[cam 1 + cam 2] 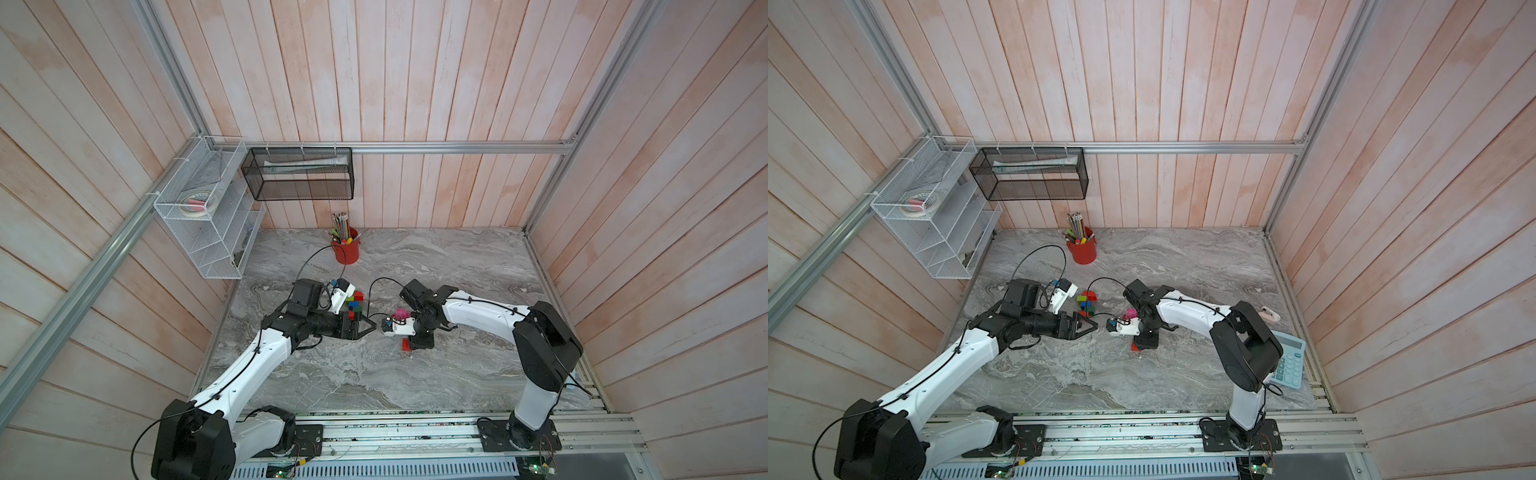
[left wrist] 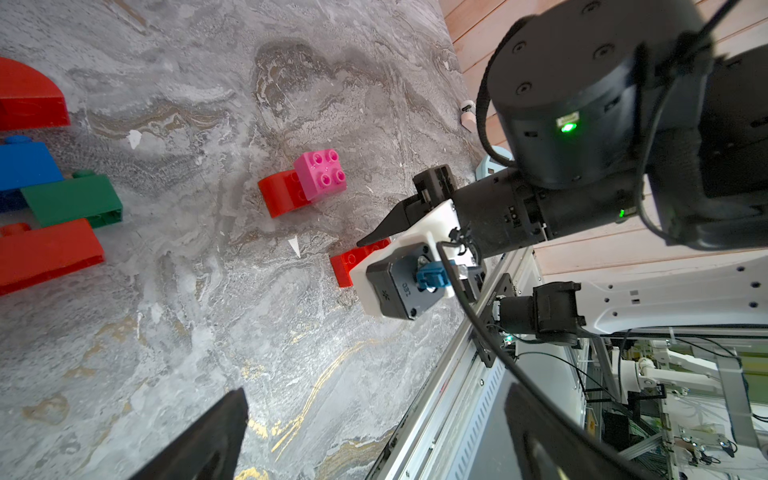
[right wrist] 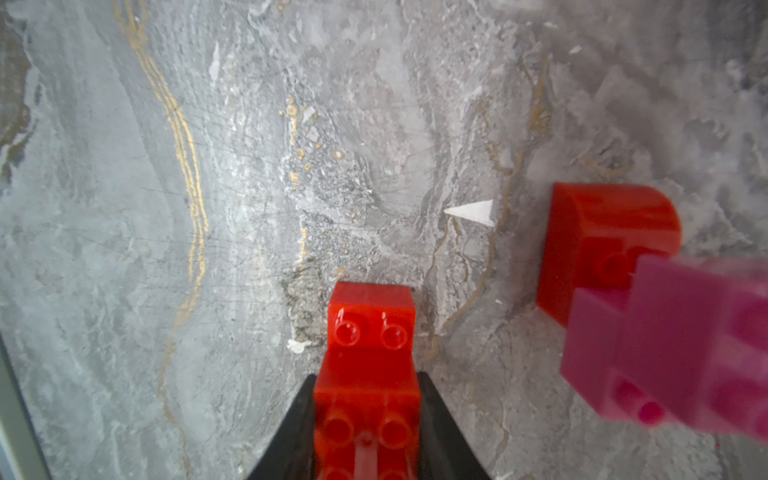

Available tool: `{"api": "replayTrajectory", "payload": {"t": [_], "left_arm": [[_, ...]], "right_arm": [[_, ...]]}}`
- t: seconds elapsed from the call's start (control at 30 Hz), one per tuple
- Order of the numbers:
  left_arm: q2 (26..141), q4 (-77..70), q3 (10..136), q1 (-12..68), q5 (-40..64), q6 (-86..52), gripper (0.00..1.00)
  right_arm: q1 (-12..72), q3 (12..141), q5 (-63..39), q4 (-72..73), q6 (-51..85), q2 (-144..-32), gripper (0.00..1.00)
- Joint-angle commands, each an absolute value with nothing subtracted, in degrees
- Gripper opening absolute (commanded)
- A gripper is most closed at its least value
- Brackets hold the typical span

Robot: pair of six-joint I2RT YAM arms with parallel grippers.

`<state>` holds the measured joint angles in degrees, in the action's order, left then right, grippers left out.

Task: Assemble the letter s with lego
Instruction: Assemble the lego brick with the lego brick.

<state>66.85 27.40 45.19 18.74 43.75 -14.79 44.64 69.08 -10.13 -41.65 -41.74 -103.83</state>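
Note:
My right gripper is shut on a red lego brick, its black fingers pressed against both sides; it points down at the marble table and holds the brick low over it. Beside it a pink brick sits on a red curved brick, both also seen in the left wrist view as the pink brick and the red curved brick. A cluster of red, blue, dark green and lime bricks lies next to my left gripper, which is open and empty.
A red pencil cup stands at the back of the table. A white wire rack and a black mesh basket hang on the walls. A pale blue calculator lies by the right edge, behind the right arm.

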Motion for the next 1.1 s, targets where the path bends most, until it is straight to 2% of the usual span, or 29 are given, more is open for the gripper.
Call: {"api": "replayTrajectory", "payload": {"t": [0.0,0.43,0.6,0.77,1.07], "left_arm": [[67.2,26.5,44.5,18.4,44.7,-14.3,1.00],[68.4,26.1,45.0,18.4,45.0,-13.3,1.00],[69.5,27.1,46.7,18.4,44.8,-10.8,1.00],[70.4,28.0,48.5,18.4,44.2,-7.5,1.00],[71.4,28.7,49.4,18.5,43.3,-2.2,0.98]], "right_arm": [[44.8,67.1,-5.7,-45.9,-39.4,-107.7,0.18],[46.0,68.8,-7.3,-45.0,-40.1,-110.5,0.19],[45.9,72.3,-6.6,-46.2,-41.3,-109.7,0.30],[45.4,75.8,-7.5,-48.0,-41.4,-109.1,0.47],[43.0,76.4,-9.4,-48.7,-39.6,-103.8,0.59]]}}
